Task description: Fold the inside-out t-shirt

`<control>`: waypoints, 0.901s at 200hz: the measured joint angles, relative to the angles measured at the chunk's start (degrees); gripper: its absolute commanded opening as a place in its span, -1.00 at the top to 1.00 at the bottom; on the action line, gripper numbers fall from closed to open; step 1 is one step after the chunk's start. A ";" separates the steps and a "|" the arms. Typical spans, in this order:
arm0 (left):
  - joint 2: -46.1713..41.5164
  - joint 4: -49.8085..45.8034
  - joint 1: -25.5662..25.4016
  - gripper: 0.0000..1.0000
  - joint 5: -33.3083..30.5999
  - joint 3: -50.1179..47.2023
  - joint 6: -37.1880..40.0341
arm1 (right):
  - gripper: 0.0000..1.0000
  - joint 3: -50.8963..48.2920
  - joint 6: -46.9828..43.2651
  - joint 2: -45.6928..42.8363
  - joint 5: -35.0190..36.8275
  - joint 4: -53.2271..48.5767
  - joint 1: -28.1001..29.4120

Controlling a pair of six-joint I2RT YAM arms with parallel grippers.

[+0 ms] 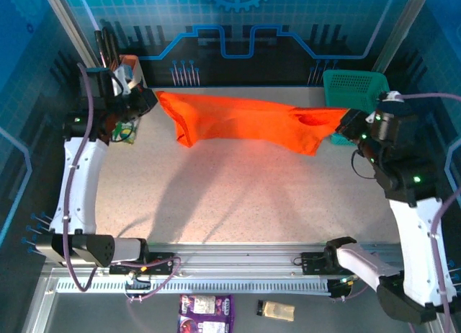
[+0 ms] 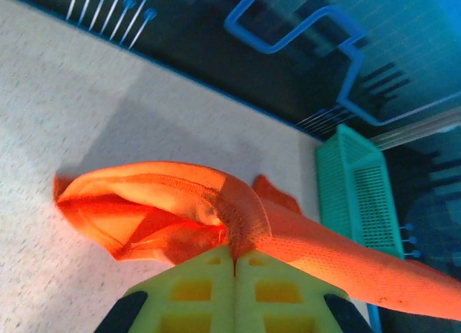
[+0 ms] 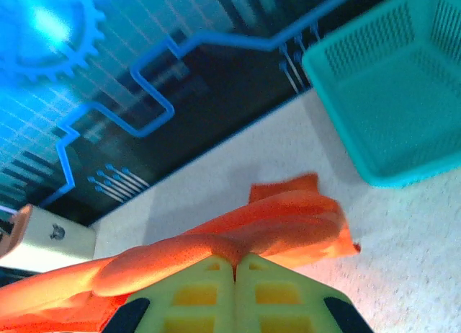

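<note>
- L gripper (image 1: 148, 101): clenched on the left end of the T-shirt (image 1: 245, 120), cloth pinched between the yellow pads (image 2: 194, 290). Don't loosen it.
- T-shirt: stretched between both grippers over the far part of the table (image 1: 238, 196), apparently lifted, w/ a sagging bunch near the L end. Pull the ends apart evenly to take out slack, then lay it flat before any fold.
- R gripper (image 1: 348, 122): clamped on the right end, just beside the green basket (image 1: 353, 88). Steer clear of its rim so the cloth doesn't snag.

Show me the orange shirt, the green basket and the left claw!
orange t-shirt (image 1: 245, 124), top view, middle of the stretched cloth.
green basket (image 1: 351, 86), top view, its mesh side.
left gripper (image 2: 234, 255), left wrist view, between its fingertips.
</note>
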 measured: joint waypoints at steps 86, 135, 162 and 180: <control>-7.65 0.87 0.72 1.00 6.82 8.52 -1.27 | 1.00 14.34 -10.34 -0.66 3.02 1.22 -0.04; -3.21 4.09 0.76 1.00 6.86 13.88 -3.23 | 1.00 18.43 -13.49 6.45 2.78 6.27 -0.04; 4.81 6.12 0.85 1.00 6.97 13.55 -5.20 | 1.00 16.61 -13.90 12.22 2.56 9.22 -0.09; 12.63 5.84 1.09 1.00 7.48 16.96 -6.88 | 1.00 16.76 -13.86 17.62 1.31 11.10 -1.01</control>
